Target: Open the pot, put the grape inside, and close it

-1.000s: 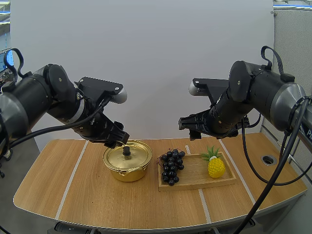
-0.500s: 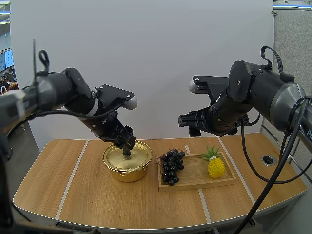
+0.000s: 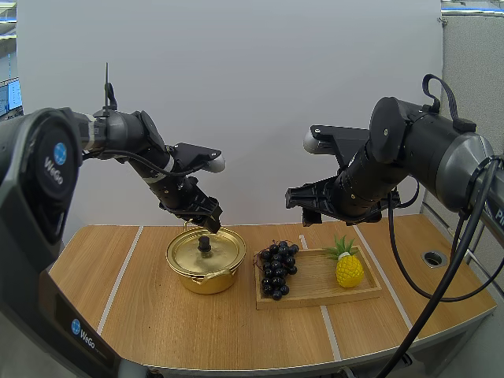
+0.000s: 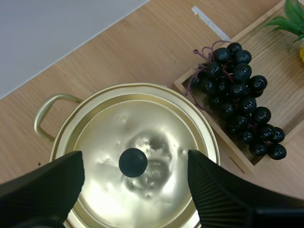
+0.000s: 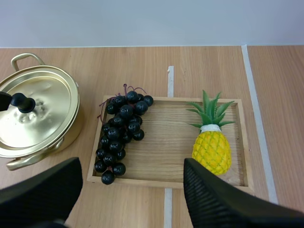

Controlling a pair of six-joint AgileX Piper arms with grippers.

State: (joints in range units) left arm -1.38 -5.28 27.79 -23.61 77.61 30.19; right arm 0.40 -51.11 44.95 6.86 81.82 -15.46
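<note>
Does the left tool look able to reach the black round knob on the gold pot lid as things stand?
Probably yes: the left tool hangs open straight over the black round knob of the gold metal lid, fingers either side, nothing between.

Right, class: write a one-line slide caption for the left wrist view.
Open left gripper above the black knob of the lidded pot; grapes on the wooden tray alongside.
</note>
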